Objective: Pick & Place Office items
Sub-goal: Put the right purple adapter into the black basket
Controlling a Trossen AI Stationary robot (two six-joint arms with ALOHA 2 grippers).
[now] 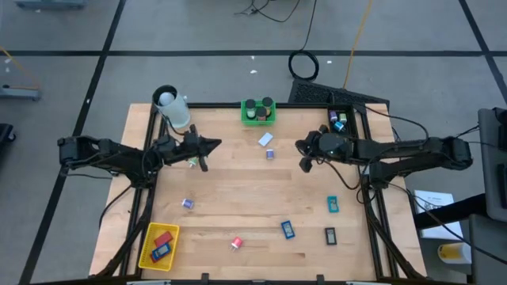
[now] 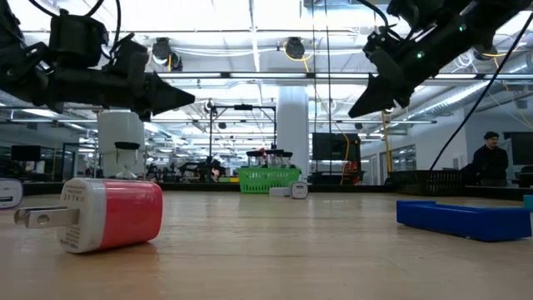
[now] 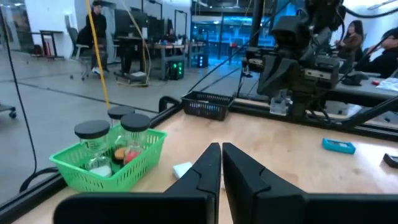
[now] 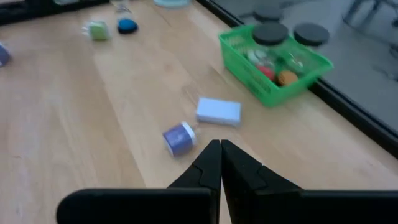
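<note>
Both grippers closed, empty. Purple piece (image 1: 270, 153) at upper centre of high view, white block (image 1: 265, 139) just above. Right gripper (image 1: 304, 165) nearer, piece lies to its left; left gripper (image 1: 204, 165) farther, opposite side.

My right gripper (image 4: 220, 149) is hanging over the wooden table (image 4: 93, 124) with its fingers pressed together. Just beyond the fingertips a purple-and-white piece (image 4: 178, 138) is lying beside a pale blue block (image 4: 218, 111). The green basket (image 4: 273, 62) is sitting past that block at the table's edge, holding black-lidded jars (image 4: 270, 35).
</note>
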